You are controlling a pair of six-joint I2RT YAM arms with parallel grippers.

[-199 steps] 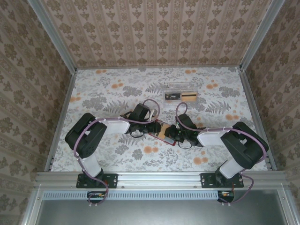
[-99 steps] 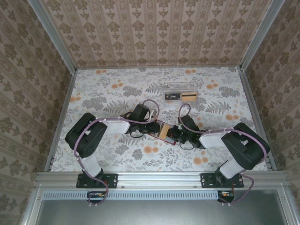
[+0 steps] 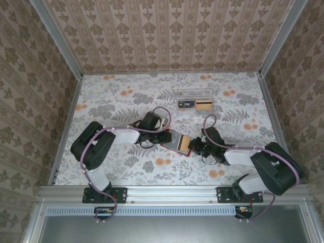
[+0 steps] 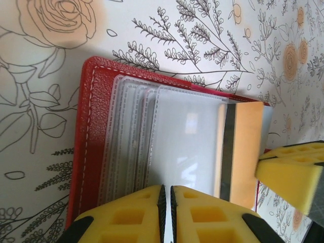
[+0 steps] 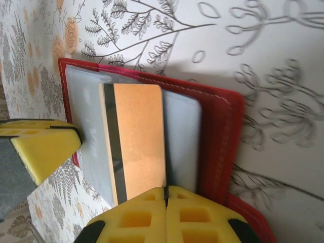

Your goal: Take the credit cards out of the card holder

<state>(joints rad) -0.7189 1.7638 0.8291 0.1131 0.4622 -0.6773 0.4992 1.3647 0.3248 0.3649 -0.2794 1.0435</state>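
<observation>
Red card holder (image 4: 91,131) pinched by left end effector (image 4: 166,195); card (image 5: 136,136) by right end effector (image 5: 165,195).

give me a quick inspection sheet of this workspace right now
surface: floral table, flat.
job's things: card holder open; orange card partly out of a clear pocket; dark card and tan card lying farther back.
clutter: nothing seen.
grippers: left gripper shut on card holder edge; right gripper shut on orange card.
cables: purple cables looping over each arm.
surroundings: patterned walls, metal frame.
</observation>
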